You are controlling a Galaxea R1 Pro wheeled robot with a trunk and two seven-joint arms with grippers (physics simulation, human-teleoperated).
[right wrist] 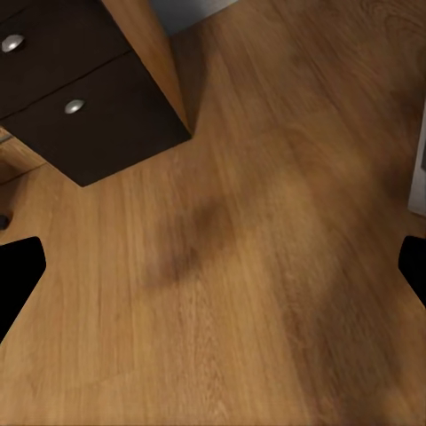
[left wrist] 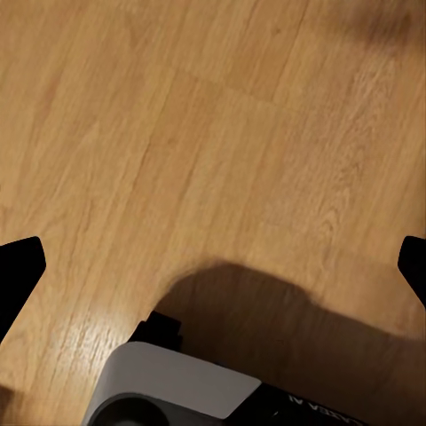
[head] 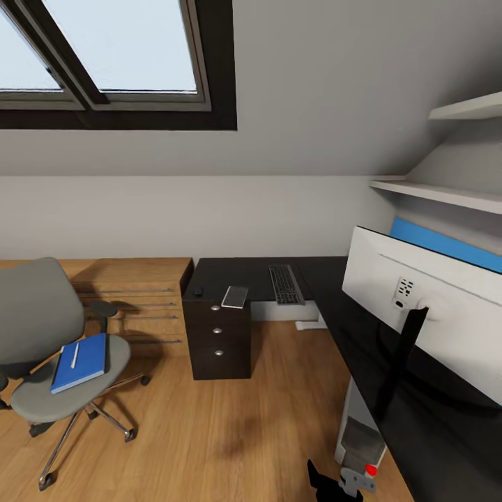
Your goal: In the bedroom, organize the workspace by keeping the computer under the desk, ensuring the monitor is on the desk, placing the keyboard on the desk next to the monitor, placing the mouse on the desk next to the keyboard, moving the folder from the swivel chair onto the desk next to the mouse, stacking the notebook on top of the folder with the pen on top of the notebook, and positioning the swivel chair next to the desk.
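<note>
We judged the folder (head: 80,362), lower left on the swivel chair (head: 49,348), light, stiff and thin, best pinched at an edge; both grippers gaped wide, empty.

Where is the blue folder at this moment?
In the head view, the folder lies flat on the seat of the swivel chair at lower left, with the pen on it, apart from the desk.

I get bright, even daylight from the skylight (head: 118,49); soft shadows pool on the floor (head: 209,432) below it, and both wrist views look slightly soft.
</note>
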